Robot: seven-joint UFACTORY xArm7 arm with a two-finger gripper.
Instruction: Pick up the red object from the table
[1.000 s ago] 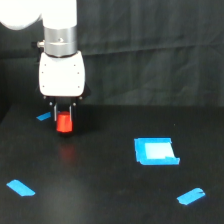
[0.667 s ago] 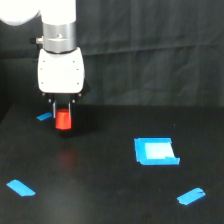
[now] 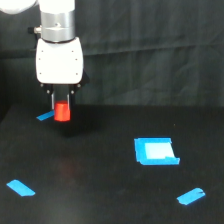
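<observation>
The red object (image 3: pixel 62 112), a small red-orange cylinder, hangs between the dark fingers of my gripper (image 3: pixel 62 111) at the exterior view's left. It is clear of the black table (image 3: pixel 100 190), with a faint reddish reflection on the surface below it. The gripper is shut on the cylinder's upper part, under the white wrist housing (image 3: pixel 59 60). The fingertips are partly hidden behind the cylinder.
A blue square patch with a pale centre (image 3: pixel 156 151) lies on the right of the table. Blue tape strips lie behind the gripper (image 3: pixel 46 116), at the front left (image 3: pixel 21 188) and at the front right (image 3: pixel 191 196). A dark curtain hangs behind.
The gripper has risen with the red object held in it, from near the table surface to a clear height above it.
</observation>
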